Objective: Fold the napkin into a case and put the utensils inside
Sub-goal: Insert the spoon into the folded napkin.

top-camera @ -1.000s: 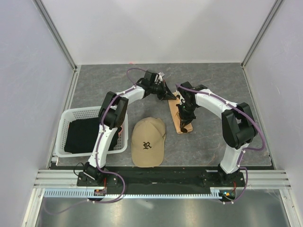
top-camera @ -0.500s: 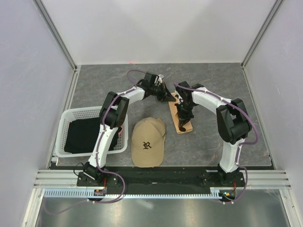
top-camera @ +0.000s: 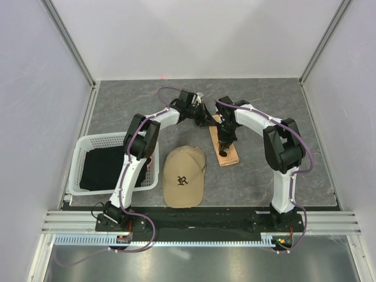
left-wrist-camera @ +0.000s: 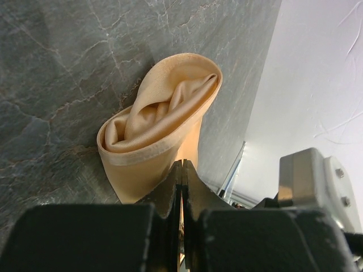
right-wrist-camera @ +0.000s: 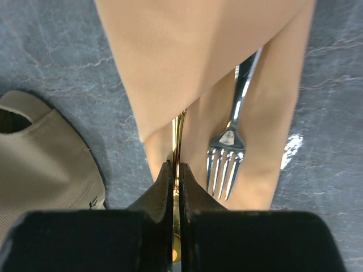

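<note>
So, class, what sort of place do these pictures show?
Probably a robot test cell in a lab: white panel walls box in a grey table, with a left arm and right arm bolted to a metal rail.

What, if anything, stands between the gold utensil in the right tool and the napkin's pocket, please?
Nothing visible. The right tool grips the gold utensil, whose far end passes under the top flap of the napkin. The fork lies beside it, apart; the left tool pinches the napkin at its edge.
</note>
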Controlling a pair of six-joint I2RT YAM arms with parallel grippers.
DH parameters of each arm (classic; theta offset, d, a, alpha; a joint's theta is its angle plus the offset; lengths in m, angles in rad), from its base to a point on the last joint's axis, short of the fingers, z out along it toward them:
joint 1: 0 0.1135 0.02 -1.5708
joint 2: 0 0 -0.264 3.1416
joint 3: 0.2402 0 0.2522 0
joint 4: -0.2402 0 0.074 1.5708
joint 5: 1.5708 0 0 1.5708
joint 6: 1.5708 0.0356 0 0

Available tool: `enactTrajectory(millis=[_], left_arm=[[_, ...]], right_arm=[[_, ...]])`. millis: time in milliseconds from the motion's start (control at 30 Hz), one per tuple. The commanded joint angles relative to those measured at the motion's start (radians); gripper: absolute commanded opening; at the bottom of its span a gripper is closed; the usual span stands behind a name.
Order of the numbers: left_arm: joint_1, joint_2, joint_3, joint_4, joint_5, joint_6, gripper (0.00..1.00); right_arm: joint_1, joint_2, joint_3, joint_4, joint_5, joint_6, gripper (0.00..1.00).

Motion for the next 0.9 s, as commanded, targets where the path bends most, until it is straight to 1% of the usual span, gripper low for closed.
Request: enactTrajectory(millis=[0,233,500,767,833,867], left_arm=[[0.003,-0.006,0.011,0.021,0.022,-0.008,0.02],[-0.004,-0.012,0.000,0.020,0.024,-0.003,0.02],[-0.011,-0.017,-0.006,0.020,0.024,0.001,0.02],[-0.016,-0.025,-0.012,0.018,0.019,0.003,0.02],[-0.017,-0.029,-0.015,0.018,0.021,0.004,0.02],[-0.019,-0.032,-0.018,0.017,0.021,0.004,0.02]], right_arm=[[-0.016,0.005,0.043,0.038,0.059,0.025,0.00],[-0.019,0.011,0.030,0.101,0.070,0.047,0.00],[-0.021,0.022,0.043,0.125,0.123,0.036,0.00],[-0.022,0.036,0.070,0.139,0.140,0.025,0.00],[-0.024,0.036,0.076,0.138,0.149,0.022,0.02],[-0.024,0.036,0.078,0.138,0.148,0.021,0.07]])
